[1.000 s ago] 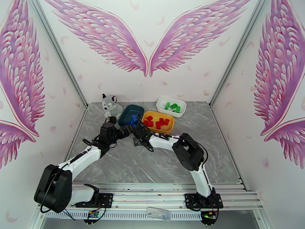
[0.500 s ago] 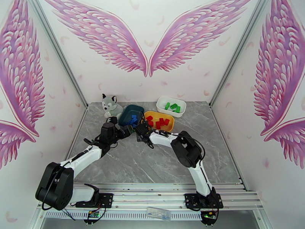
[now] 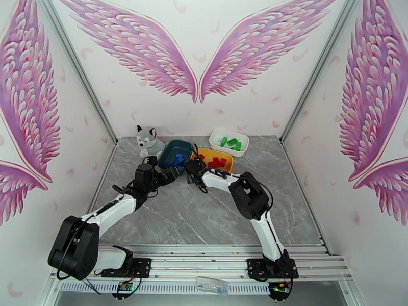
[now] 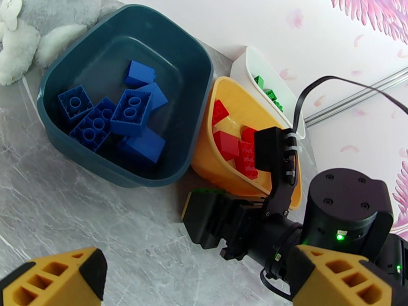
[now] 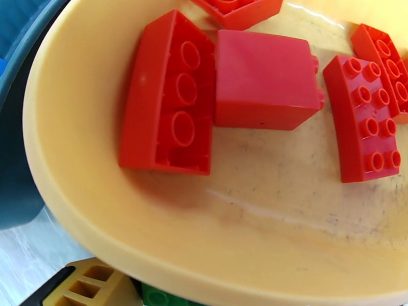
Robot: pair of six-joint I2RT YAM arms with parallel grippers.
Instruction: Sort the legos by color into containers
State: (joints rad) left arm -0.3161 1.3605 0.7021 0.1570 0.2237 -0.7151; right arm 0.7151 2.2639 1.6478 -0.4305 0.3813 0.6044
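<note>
Three containers (image 4: 201, 72) hold blue, red, green legos (image 4: 131, 112).

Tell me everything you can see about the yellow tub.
The yellow tub is a shallow, rounded-rectangular container of glossy, faintly scuffed plastic, upright on the grey marbled table. It sits between the dark teal tub, close beside it, and the white tub. Inside lie only red bricks, loose, some studs-up, several with their hollow sides showing.
</note>
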